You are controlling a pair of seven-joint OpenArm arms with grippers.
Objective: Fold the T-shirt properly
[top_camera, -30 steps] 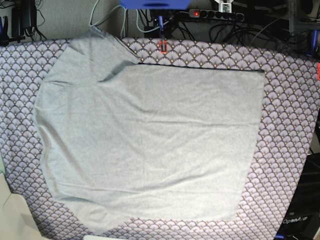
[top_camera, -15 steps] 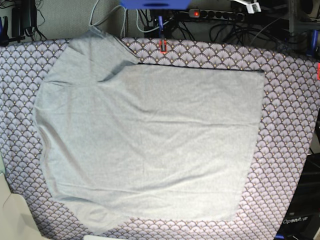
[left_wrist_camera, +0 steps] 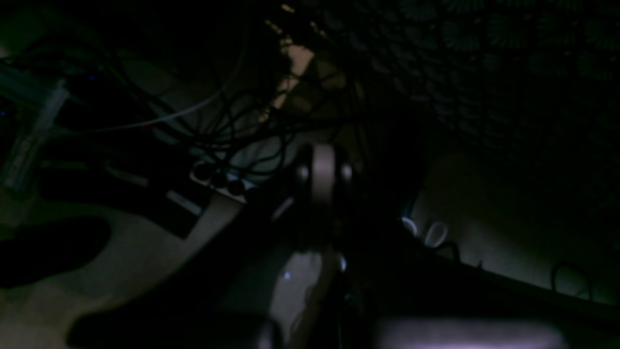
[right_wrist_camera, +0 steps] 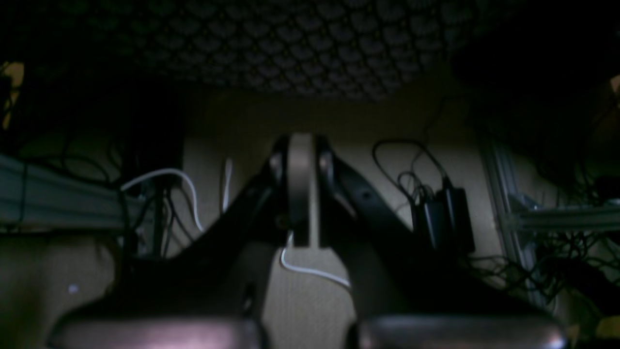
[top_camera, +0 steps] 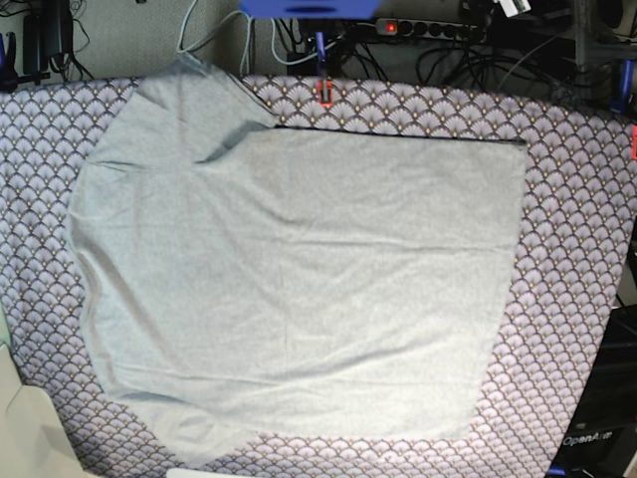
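The T-shirt (top_camera: 299,279) lies spread flat on the purple fan-scale tablecloth (top_camera: 577,249) in the base view, one sleeve (top_camera: 194,95) pointing to the far left corner and its straight edge along the right. No arm shows over the cloth there. In the dim left wrist view my left gripper (left_wrist_camera: 323,174) is shut on nothing, hanging off the table over floor and cables. My right gripper (right_wrist_camera: 301,160) in the right wrist view is nearly shut, with the tablecloth's hanging edge (right_wrist_camera: 290,39) above it. Neither wrist view shows the T-shirt.
A power strip (top_camera: 428,28) with a red light, a blue object (top_camera: 307,6) and tangled cables sit behind the far edge. A red clip (top_camera: 324,92) holds the cloth at the back. A pale block (top_camera: 30,438) stands at the near left corner.
The T-shirt has not moved. A small white piece at the top edge of the base view has shifted to the right.
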